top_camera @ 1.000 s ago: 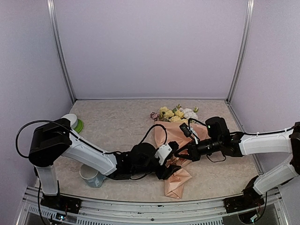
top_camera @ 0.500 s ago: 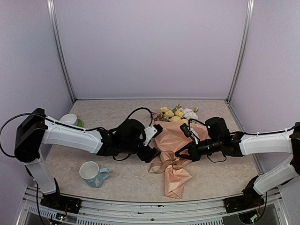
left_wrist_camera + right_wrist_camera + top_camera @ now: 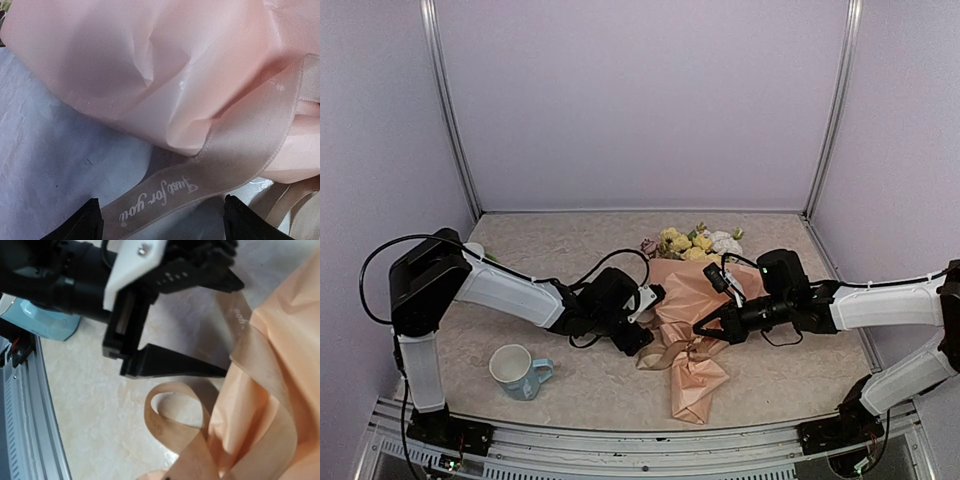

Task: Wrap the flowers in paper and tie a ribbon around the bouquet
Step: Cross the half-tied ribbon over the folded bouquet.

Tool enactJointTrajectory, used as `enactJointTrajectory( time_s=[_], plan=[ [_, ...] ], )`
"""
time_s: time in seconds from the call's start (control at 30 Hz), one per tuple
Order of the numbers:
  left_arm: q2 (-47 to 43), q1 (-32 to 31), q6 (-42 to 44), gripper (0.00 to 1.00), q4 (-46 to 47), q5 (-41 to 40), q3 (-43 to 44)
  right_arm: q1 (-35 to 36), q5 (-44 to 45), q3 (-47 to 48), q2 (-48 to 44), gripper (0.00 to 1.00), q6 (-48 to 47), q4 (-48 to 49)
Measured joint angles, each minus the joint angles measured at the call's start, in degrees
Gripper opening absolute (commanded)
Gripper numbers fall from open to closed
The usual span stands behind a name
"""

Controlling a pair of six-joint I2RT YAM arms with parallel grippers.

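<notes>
The bouquet lies on the table with the flowers [image 3: 695, 241] at the far end and the peach paper [image 3: 692, 296] [image 3: 150, 65] wrapped round them as a cone. The tan ribbon [image 3: 668, 353] [image 3: 215, 160] [image 3: 172, 422] crosses the cone's narrow part and loops on the table. My left gripper [image 3: 640, 338] [image 3: 162, 226] [image 3: 231, 330] is open at the cone's left side; a printed ribbon strand lies loose between its fingers [image 3: 82, 225]. My right gripper [image 3: 704, 330] is shut above the cone's waist, and the ribbon runs straight into its tips.
A pale blue mug [image 3: 517, 371] [image 3: 47, 325] stands near the front left. The metal front rail [image 3: 620, 445] [image 3: 22, 410] runs along the table's near edge. Walls and frame posts close in the back and sides.
My left arm has swung from the cone's lower tail up to its left side and its jaws have opened wider. A ribbon loop now lies on the table. The right arm has not moved.
</notes>
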Motion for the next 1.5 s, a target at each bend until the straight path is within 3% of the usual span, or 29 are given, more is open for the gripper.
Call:
enactJointTrajectory(
  time_s=[0.1, 0.23, 0.27, 0.5, 0.77, 0.8, 0.87, 0.93, 1.03, 1.23, 1.37, 1.43, 1.5],
  plan=[
    [1.7, 0.3, -0.1, 0.52, 1.1, 0.5, 0.9, 0.0, 0.0, 0.0, 0.0, 0.0, 0.0, 0.0],
    [2.4, 0.3, 0.4, 0.06, 3.5, 0.2, 1.0, 0.0, 0.2, 0.0, 0.0, 0.0, 0.0, 0.0],
    [2.3, 0.3, 0.5, 0.0, 4.5, 0.2, 0.5, 0.0, 0.1, 0.0, 0.0, 0.0, 0.0, 0.0],
    [1.2, 0.3, 0.5, 0.0, 9.8, -1.6, -3.9, 0.0, 0.3, 0.0, 0.0, 0.0, 0.0, -0.1],
    [-7.4, -3.1, 1.4, 0.02, 10.6, -2.3, -6.4, 0.0, 0.8, 0.0, 0.0, 0.0, 0.1, -0.2],
    [-8.0, -3.5, 1.6, 0.16, 10.9, -2.3, -6.5, 0.0, 0.8, 0.0, 0.0, 0.0, 0.1, -0.2],
    [-8.4, -3.7, 2.1, 0.59, 11.0, -2.1, -6.5, 0.0, 0.8, 0.1, 0.0, 0.0, 0.0, -0.2],
    [-7.8, -2.7, 2.3, 0.72, 10.3, -2.1, -6.4, 0.0, 0.8, 0.3, 0.0, 0.0, 0.0, -0.3],
    [-5.2, -0.7, 3.5, 0.76, 8.6, -1.9, -4.7, 0.0, 0.8, 0.6, 0.0, 0.0, 0.0, -0.2],
    [1.9, 0.6, 8.3, 0.74, 8.1, -1.9, -1.3, 0.0, 0.7, 0.6, 0.0, 0.0, 0.0, -0.3],
    [4.2, 0.7, 9.6, 0.64, 9.6, -2.1, 0.9, 0.0, 0.7, 0.6, 0.0, 0.0, 0.0, -0.3],
    [4.9, 0.7, 9.9, 0.44, 10.3, -1.8, 1.3, 0.0, 0.7, 0.6, 0.0, 0.0, 0.0, -0.3],
    [5.2, 0.7, 9.8, 0.12, 10.7, -1.2, 1.6, 0.0, 0.7, 0.6, 0.0, 0.0, 0.1, -0.3]
  ],
)
